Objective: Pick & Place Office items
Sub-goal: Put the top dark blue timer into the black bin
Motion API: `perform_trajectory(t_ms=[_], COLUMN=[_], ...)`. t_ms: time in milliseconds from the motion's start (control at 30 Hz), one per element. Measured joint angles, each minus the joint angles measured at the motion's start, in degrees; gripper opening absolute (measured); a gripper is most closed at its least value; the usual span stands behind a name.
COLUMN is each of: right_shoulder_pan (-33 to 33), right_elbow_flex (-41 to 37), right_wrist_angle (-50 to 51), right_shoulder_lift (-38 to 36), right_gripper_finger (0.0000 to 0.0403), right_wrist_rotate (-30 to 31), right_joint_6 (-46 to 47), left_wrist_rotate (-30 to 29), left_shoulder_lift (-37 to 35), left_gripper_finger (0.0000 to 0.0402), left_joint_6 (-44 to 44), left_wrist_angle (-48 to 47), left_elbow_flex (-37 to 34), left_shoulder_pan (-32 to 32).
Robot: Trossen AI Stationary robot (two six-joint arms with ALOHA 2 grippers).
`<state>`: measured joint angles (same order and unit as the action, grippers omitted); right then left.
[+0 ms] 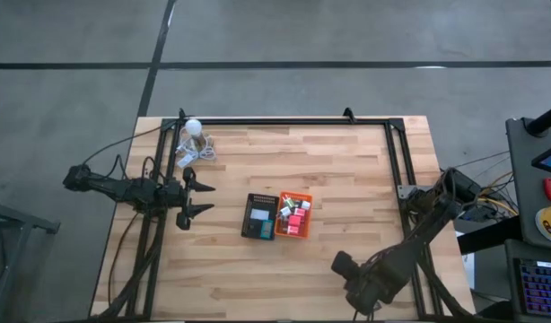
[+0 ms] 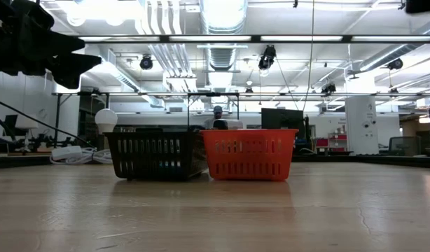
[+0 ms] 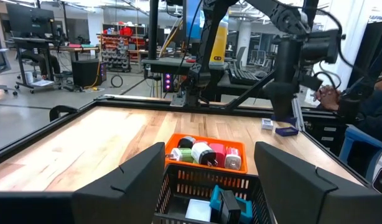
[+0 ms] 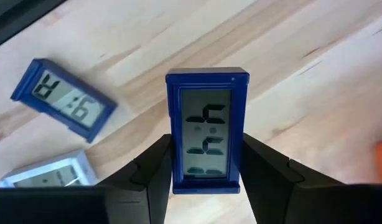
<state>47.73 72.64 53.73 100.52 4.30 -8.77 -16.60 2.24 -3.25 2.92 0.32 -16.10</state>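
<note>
The right gripper (image 4: pixel 206 171), low in the lower right of the overhead frame (image 1: pixel 365 292), has its two dark fingers (image 4: pixel 155 168) pressed against the sides of a small blue-framed digital clock (image 4: pixel 206 127), holding it by its lower end with the grey display facing the wrist camera. The dark segment digits on the screen are too broken up to read. Just beside it on the wooden table (image 4: pixel 315 68) lie two more like it: a blue one (image 4: pixel 64 106) at the upper left of that frame, its digits looking like an upside-down "9:" and another figure, and a pale blue-white one (image 4: pixel 48 174) at the lower left, partly cut off.

Well apart, left of centre in the overhead frame, the left gripper (image 1: pixel 196 199) hangs above the table with its fingers spread wide and nothing between them, facing the black tray (image 1: pixel 258 216) and the orange tray (image 1: pixel 293 213) at mid-table. These sit touching, holding small pink, white, green and teal pieces (image 3: pixel 209 154)
</note>
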Motion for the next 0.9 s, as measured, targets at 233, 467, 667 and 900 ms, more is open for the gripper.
perform_trajectory(t_ms=[233, 467, 667, 900], right_shoulder_pan=[-3.51, -8.34, -13.57, -20.23], right_elbow_flex=[6.04, 10.46, 11.94, 12.15], right_wrist_angle=[2.43, 4.98, 5.03, 4.11], right_shoulder_lift=[-0.05, -0.05, -0.05, -0.05], right_gripper_finger=[0.0163, 0.0162, 0.0154, 0.016], right_wrist_rotate=[0.44, 0.43, 0.41, 0.41], right_joint_6=[-6.93, -17.62, -24.71, -36.01], left_wrist_rotate=[0.01, 0.01, 0.0, 0.0], left_shoulder_lift=[0.01, 0.01, 0.02, 0.02], left_gripper_finger=[0.0252, 0.0252, 0.0252, 0.0252], left_joint_6=[0.0, 0.0, 0.0, 0.0], left_wrist_angle=[0.02, 0.0, 0.0, 0.02], left_elbow_flex=[-0.01, 0.0, 0.0, -0.02], left_shoulder_pan=[-0.02, -0.01, -0.02, -0.02])
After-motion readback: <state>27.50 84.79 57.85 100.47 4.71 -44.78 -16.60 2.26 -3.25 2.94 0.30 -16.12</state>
